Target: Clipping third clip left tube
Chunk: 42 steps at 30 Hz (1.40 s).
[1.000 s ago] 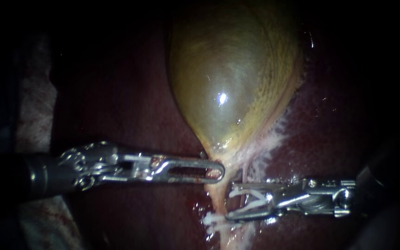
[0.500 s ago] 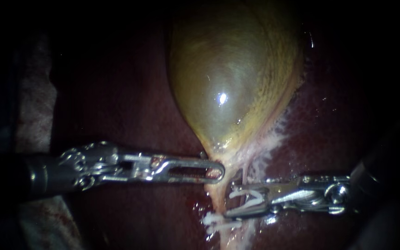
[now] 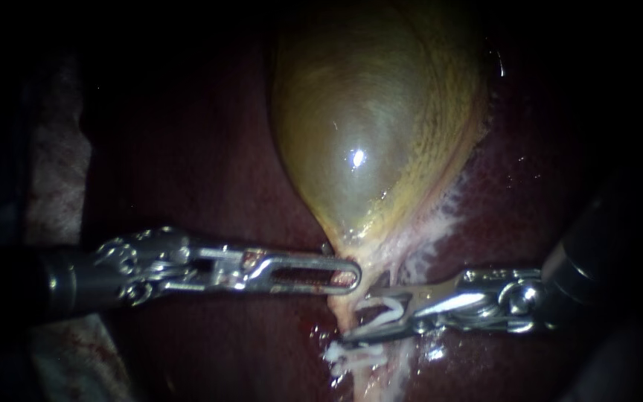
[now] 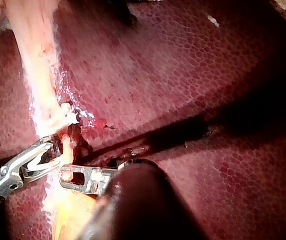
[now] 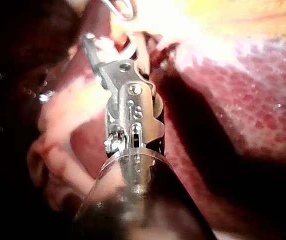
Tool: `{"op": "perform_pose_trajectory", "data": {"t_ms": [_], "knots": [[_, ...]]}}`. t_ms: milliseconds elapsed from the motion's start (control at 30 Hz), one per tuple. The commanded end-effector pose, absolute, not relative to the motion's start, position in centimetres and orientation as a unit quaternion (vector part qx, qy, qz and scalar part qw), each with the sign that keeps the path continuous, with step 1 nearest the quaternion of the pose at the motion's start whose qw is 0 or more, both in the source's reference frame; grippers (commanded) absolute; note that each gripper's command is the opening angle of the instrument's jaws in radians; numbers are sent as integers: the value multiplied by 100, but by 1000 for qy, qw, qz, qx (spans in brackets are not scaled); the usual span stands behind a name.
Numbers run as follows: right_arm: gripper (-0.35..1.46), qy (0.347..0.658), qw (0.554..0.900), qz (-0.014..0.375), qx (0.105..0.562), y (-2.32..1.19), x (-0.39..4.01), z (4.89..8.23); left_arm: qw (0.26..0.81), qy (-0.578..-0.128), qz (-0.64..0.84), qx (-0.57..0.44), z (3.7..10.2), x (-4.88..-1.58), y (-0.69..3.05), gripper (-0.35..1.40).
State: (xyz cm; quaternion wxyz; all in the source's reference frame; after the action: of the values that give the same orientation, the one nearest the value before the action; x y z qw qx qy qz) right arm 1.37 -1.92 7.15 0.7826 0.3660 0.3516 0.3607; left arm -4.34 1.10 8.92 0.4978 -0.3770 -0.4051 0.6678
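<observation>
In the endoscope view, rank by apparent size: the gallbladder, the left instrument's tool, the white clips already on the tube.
Largest: glossy yellow-green gallbladder.
Next: left instrument's slotted silver tool, long but thin.
Smallest: ragged white clips on the pale tube, below the right instrument's tool.

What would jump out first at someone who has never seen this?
The glossy yellow-green gallbladder, bulging on the dark red liver in the endoscope view's upper middle. Below it, the left instrument grips its narrow neck, while the right instrument holds a white clip in its end effector at the pale tube.
</observation>
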Motion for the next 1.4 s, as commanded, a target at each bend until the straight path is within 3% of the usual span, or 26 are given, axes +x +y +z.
{"op": "perform_pose_trajectory", "data": {"t_ms": [33, 467, 1400], "knots": [[58, 352, 782, 361, 366, -193, 139, 716, 498, -405, 668, -377, 893, -434, 111, -35], [58, 352, 782, 361, 368, -194, 156, 724, 498, -405, 668, -377, 893, -434, 111, -35], [54, 354, 783, 351, 371, -190, 118, 732, 498, -405, 668, -377, 892, -434, 110, -35]]}}
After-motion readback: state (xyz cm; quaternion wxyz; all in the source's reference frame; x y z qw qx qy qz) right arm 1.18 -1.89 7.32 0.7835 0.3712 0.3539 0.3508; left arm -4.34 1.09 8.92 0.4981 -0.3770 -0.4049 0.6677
